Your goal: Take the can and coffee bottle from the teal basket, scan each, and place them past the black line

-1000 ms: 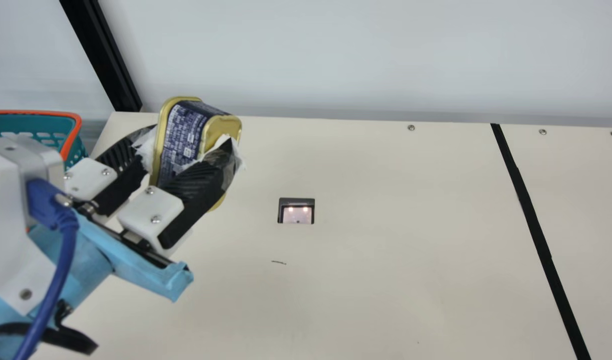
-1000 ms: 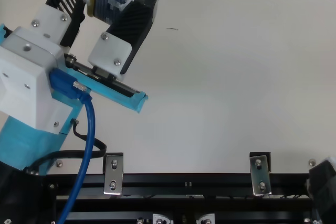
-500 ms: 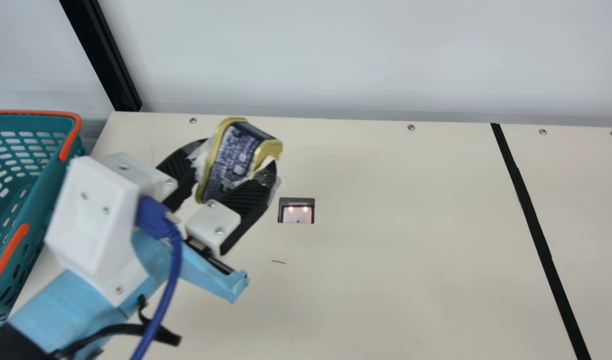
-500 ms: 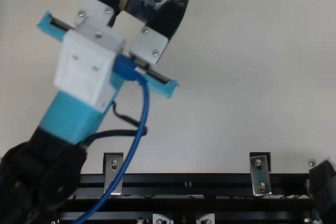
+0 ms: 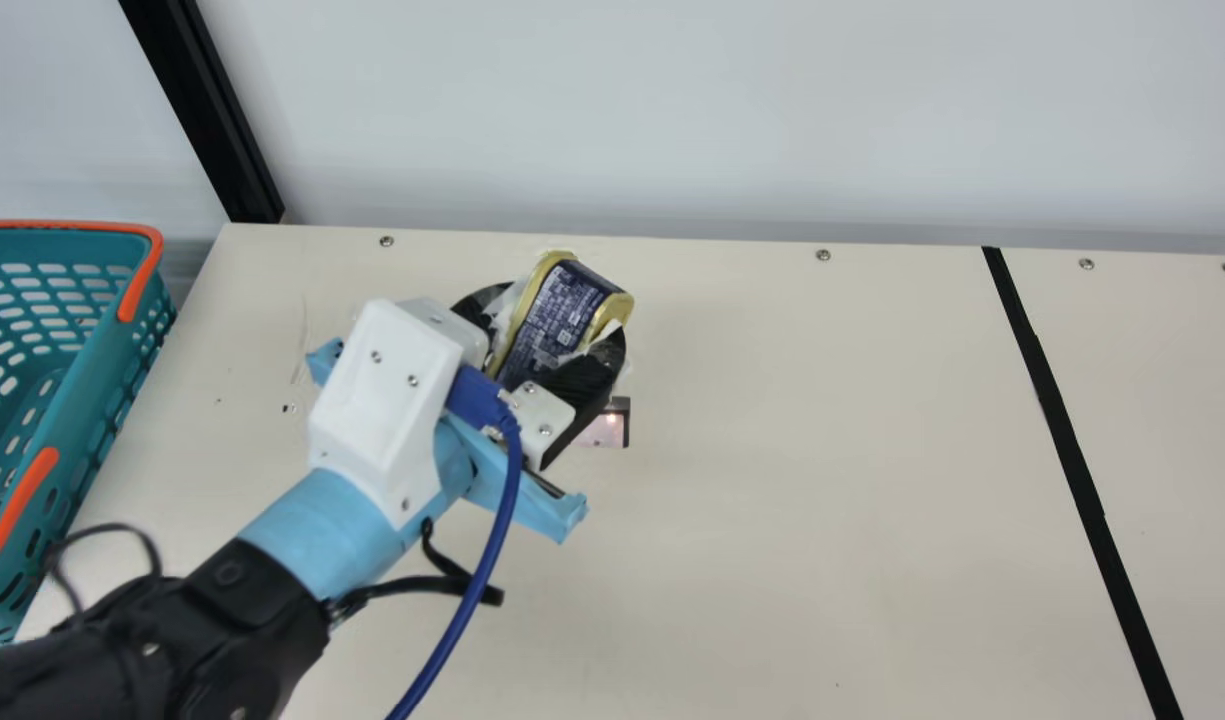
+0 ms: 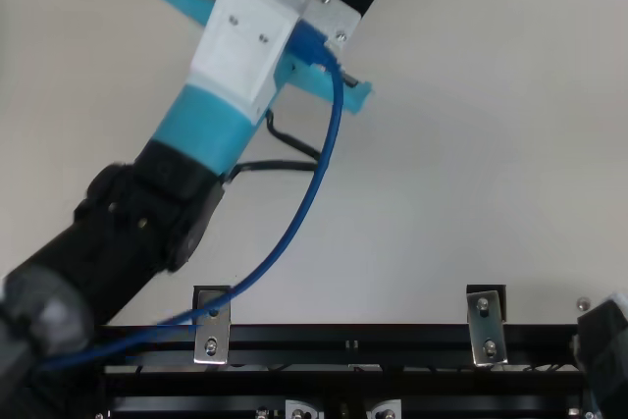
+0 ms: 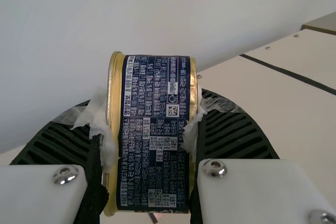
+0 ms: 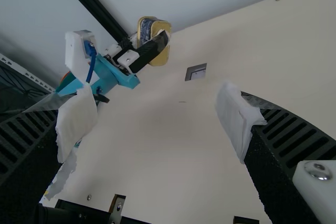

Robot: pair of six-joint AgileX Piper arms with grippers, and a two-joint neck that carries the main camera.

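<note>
A gold-rimmed can point(image 5: 572, 300) is held firmly between the two black ribbed fingers of the left gripper point(image 5: 560, 318), raised over a cream table point(image 5: 822, 550) and leaning at a slant in the main view. The left wrist view shows the navy label point(image 7: 155, 182) facing that camera, packed with rows of fine pale print, several lighter blocks of text and a small square code point(image 7: 172, 110); the can's gold edges run along both sides of it, beside the grasping fingers. Crumpled white padding point(image 7: 97, 116) sits between each fingertip and the metal. Part of a lit scanner window point(image 5: 612, 430) set in the tabletop peeks out from behind the gripper's right-hand finger in the main view. Off to the gripper's left stands a teal basket point(image 5: 102, 370) with an orange rim, while the black line point(image 5: 1074, 440) runs down the table well apart on its right. A blue cable point(image 5: 503, 530) trails from the gripper's white housing point(image 5: 372, 390) back along the left arm. The right gripper point(image 6: 602, 345), at the edge of the top view, is released, its padded fingers spread wide with bare tabletop between them in the right wrist view.
</note>
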